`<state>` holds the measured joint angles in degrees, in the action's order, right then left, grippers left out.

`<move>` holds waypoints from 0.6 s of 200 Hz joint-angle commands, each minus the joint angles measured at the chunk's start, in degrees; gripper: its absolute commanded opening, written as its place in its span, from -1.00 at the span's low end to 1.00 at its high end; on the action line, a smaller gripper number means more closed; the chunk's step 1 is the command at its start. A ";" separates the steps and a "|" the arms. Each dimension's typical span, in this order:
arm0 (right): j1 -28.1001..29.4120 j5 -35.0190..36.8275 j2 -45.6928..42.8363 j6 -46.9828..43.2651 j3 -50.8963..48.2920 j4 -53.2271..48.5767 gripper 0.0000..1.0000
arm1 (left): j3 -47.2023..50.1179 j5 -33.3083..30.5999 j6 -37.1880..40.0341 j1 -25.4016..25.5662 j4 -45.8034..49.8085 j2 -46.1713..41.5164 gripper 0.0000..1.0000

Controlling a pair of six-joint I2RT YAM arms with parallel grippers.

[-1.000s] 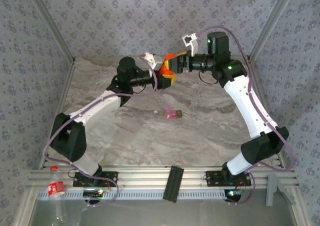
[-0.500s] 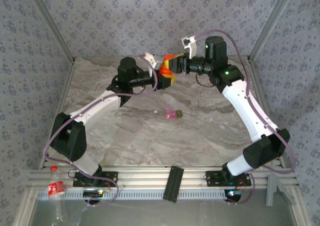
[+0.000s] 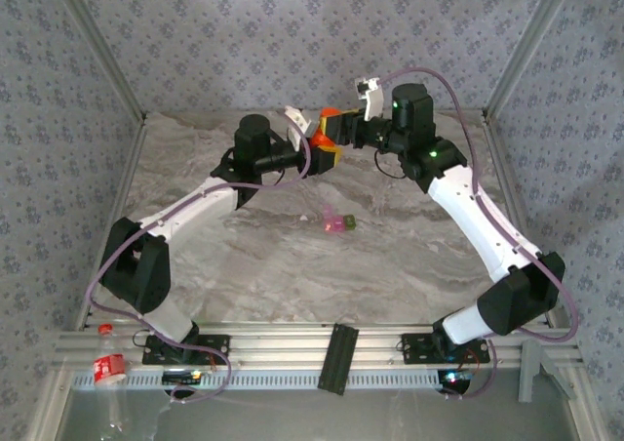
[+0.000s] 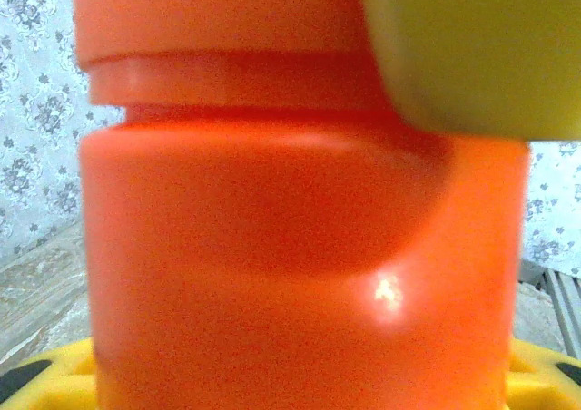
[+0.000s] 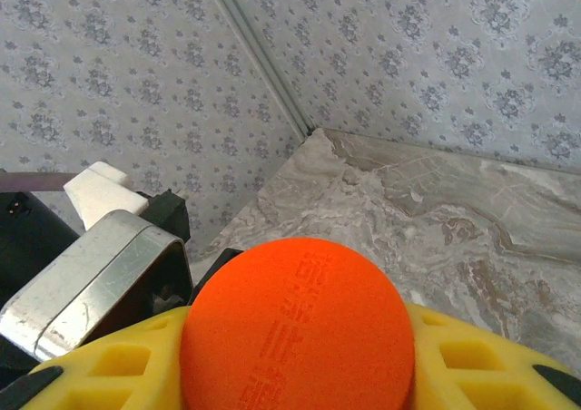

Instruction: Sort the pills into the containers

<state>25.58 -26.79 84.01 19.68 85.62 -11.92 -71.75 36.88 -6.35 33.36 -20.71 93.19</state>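
Up at the far end of the counter, both arms meet on one orange bottle, held well off the surface. The left arm comes in from the left, and the left jaws are clamped on the bottle's body. In the left wrist view that orange wall sits right against the lens, with yellow pads peeking out at the bottom corners.

The right arm reaches in from the opposite side. The right jaws are closed around the cap, its round embossed face nestled between that arm's own yellow pads (another yellow pad shows pressed against the cap's edge at the top right of the left wrist view).

And the containers? Down on the counter, nearer the bases, well apart from both sets of jaws and lower than them. The pink compartment is on the left and the green compartment on the right. The two are joined and lie roughly midway between the arms. What is inside them is too small to tell.
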 commanded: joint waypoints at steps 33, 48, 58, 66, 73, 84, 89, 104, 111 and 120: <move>-1.41 9.76 -1.66 2.46 -4.81 -0.46 -0.62 | -0.38 -3.02 4.56 0.96 -1.68 -0.85 0.34; -2.19 11.10 -1.99 2.54 -5.99 0.04 -0.62 | 0.28 -2.54 5.55 0.91 -0.83 -1.05 0.44; -2.70 11.40 -2.19 2.75 -6.70 0.32 -0.62 | 0.74 -2.08 6.25 1.02 -0.25 -1.41 0.49; -3.32 11.90 -2.43 2.82 -7.35 0.82 -0.62 | 1.13 -1.52 6.93 1.03 0.44 -1.81 0.51; -3.72 12.81 -2.65 2.58 -8.00 1.13 -0.62 | 1.45 -1.40 7.62 1.04 1.53 -2.24 0.52; -4.25 14.51 -2.97 1.84 -8.81 1.15 -0.62 | 2.27 -1.71 8.25 0.92 2.74 -3.15 0.53; -4.58 15.31 -3.13 1.35 -9.33 1.19 -0.62 | 2.85 -2.14 8.39 0.91 2.87 -3.67 0.53; -5.23 19.07 -3.64 -0.79 -10.99 1.81 -0.62 | 4.92 -4.54 8.32 0.83 2.88 -5.52 0.55; -5.49 20.95 -3.87 -1.91 -12.20 2.57 -0.62 | 5.73 -5.85 8.28 0.82 2.87 -6.33 0.55; -5.94 23.92 -4.18 -3.22 -13.77 4.20 -0.62 | 6.72 -7.99 8.14 0.83 2.88 -7.40 0.56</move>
<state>20.53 -11.31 82.61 20.45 74.59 -11.73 -67.11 32.80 0.45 33.89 -18.09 90.61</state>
